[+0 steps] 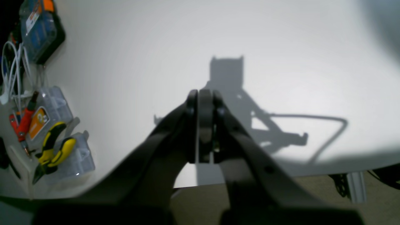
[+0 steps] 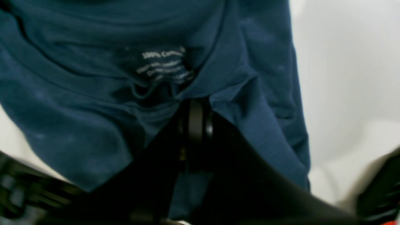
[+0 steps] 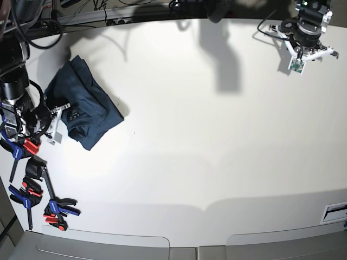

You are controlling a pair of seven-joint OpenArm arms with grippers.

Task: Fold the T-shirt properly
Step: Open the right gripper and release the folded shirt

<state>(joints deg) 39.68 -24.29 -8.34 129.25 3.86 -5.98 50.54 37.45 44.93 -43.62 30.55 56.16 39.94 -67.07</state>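
Note:
The dark navy T-shirt lies bunched in a wrinkled heap at the table's far left in the base view. In the right wrist view the T-shirt fills the frame, with its printed neck label showing. My right gripper is shut, and the cloth puckers at its tips just below the label. In the base view the right gripper sits at the heap's left edge. My left gripper is shut on nothing, hovering over bare white table. Its arm is at the far right back.
Blue-and-red clamps lie along the left edge, one more near the front. In the left wrist view, yellow-handled pliers, clear plastic boxes and white cables sit at the left. The table edge runs close below the left gripper.

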